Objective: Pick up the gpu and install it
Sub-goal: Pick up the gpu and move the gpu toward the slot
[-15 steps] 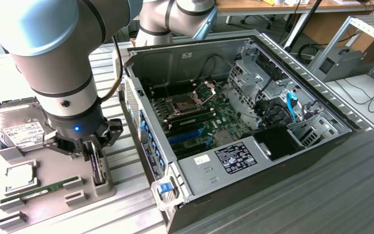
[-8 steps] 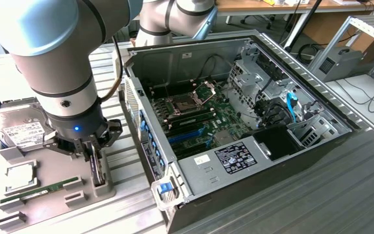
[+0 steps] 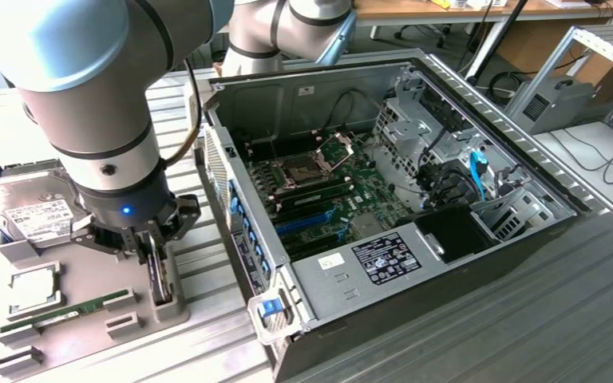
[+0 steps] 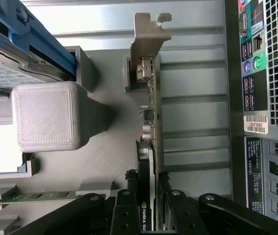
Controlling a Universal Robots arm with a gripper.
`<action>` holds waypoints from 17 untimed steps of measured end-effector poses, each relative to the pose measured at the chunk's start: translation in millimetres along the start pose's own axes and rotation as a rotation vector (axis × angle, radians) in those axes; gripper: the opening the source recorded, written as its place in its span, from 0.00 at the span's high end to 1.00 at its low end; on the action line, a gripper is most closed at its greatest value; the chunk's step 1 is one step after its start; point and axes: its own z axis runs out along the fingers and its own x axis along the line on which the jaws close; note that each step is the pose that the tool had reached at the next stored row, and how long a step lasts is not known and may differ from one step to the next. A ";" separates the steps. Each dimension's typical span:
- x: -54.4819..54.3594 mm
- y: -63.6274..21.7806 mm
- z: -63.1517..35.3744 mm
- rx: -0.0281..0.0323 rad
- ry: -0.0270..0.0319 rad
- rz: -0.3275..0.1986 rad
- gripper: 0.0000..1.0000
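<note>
While jaws clamp the upright gpu (image 4: 151, 117), hard drive (image 3: 35, 211) one side, open computer case (image 3: 392, 199) the other.

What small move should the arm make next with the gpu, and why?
Probably a short, straight lift, if the grip is firm. The gripper sits astride the gpu, which stands on edge in the grey holder, beside the open computer case; pulling along the slot should avoid jamming the card.
</note>
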 end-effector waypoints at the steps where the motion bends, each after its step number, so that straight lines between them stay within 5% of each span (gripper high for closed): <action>1: 0.0 0.0 0.0 -0.0001 0.0002 -0.004 0.73; 17: -0.2 0.3 -5.7 -0.0004 0.0008 -0.017 0.73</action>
